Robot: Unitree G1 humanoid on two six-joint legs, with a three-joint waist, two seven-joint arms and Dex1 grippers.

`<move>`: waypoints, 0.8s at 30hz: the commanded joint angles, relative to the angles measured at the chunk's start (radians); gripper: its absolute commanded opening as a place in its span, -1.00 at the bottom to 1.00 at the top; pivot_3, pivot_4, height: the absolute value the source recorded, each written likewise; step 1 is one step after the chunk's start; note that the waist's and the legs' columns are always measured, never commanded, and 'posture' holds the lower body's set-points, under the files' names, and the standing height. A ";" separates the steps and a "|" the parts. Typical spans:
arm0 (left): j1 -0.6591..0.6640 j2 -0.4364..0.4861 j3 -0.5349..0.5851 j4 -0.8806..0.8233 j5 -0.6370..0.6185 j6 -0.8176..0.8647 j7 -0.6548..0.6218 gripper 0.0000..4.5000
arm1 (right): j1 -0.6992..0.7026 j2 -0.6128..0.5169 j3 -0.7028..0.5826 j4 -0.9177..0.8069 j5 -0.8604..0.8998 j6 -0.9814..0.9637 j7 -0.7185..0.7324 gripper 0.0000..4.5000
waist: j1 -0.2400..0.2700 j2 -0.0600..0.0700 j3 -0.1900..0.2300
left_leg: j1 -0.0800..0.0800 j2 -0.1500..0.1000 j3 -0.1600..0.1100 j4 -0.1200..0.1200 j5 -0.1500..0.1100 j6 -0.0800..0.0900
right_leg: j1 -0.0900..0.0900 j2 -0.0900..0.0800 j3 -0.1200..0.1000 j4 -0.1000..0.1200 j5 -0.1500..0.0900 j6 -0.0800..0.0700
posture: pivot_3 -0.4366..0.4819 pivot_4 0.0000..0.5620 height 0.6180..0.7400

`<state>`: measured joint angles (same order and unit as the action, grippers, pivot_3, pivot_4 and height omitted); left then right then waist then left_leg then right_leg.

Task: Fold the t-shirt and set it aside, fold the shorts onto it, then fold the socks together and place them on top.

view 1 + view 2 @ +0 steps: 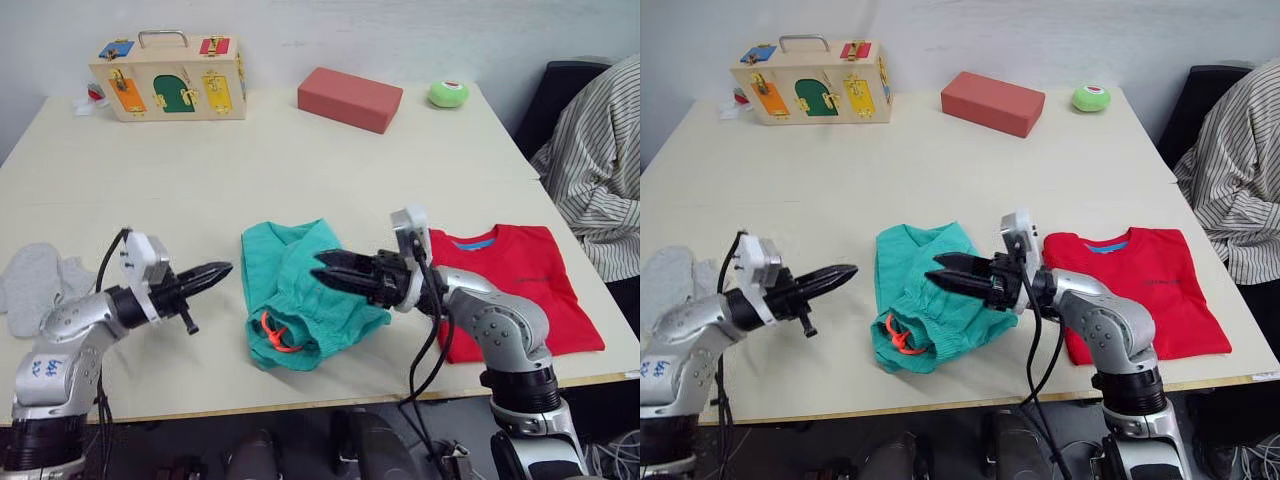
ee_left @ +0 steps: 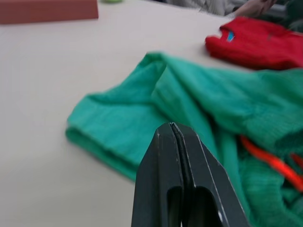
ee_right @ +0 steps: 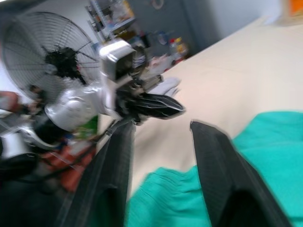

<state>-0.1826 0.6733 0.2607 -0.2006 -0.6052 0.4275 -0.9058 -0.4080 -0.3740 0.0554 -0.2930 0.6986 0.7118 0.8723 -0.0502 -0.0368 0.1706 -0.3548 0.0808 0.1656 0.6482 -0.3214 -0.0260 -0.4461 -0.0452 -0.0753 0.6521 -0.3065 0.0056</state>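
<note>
The table [image 1: 300, 170] is a pale beige surface carrying all items. The t-shirt [image 1: 520, 275] lies flat and folded near the table's right front edge, bright red with a blue neck label at the collar; part of its left side is hidden behind the right arm. The shorts [image 1: 295, 290] lie bunched in the middle of the front area, just left of the t-shirt, teal-green with an orange drawstring [image 1: 275, 335] looping out at the near edge. The socks [image 1: 35, 285] lie at the far left front, light grey, overlapping each other and cut off by the frame edge in the right eye view. At the back edge stand a wooden latch box [image 1: 168, 80], a red-brown block [image 1: 350, 98] and a green ball [image 1: 448, 93]. A person in a striped shirt [image 1: 600, 165] sits at the right side, partly cut off. The right gripper [image 1: 325, 268] is over the shorts with its fingers spread apart, holding nothing; the right wrist view confirms the gap and shows a fan [image 3: 45, 52] in the background that the head views do not. The left gripper [image 1: 222, 270] hovers just left of the shorts; the left wrist view shows its fingers pressed together on nothing.
</note>
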 commanded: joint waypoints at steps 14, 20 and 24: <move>-0.100 -0.052 -0.164 0.017 0.050 -0.020 -0.043 -1.00 | 0.191 -0.078 0.087 0.023 -0.284 -0.503 0.099 -0.99 | -0.001 0.000 0.002 | 0.003 0.001 0.002 0.000 0.003 -0.004 | 0.000 0.004 0.004 0.002 -0.001 0.001 | -0.05 -0.47 1.00; -0.176 -0.170 -0.307 0.031 0.118 -0.030 -0.001 -1.00 | 0.181 -0.036 0.158 0.077 -0.350 -0.566 0.099 -0.99 | 0.020 0.000 0.002 | 0.002 0.000 0.002 0.002 0.003 -0.003 | 0.001 0.003 0.004 0.002 0.000 0.002 | -0.05 -0.47 1.00; -0.176 -0.219 -0.406 0.118 0.246 -0.035 0.072 -1.00 | 0.217 -0.060 0.216 0.147 -0.450 -0.654 0.114 -0.99 | 0.023 0.000 0.002 | 0.002 0.000 0.002 0.002 0.003 -0.003 | 0.001 0.003 0.005 0.002 0.000 0.002 | -0.05 -0.47 1.00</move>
<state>-0.3684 0.4572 -0.1165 -0.1131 -0.4167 0.4084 -0.8619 -0.2112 -0.4160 0.2623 -0.1612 0.2853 0.1076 0.9725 -0.0273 -0.0371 0.1722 -0.3524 0.0802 0.1673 0.6503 -0.3185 -0.0290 -0.4450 -0.0419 -0.0706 0.6544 -0.3068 0.0073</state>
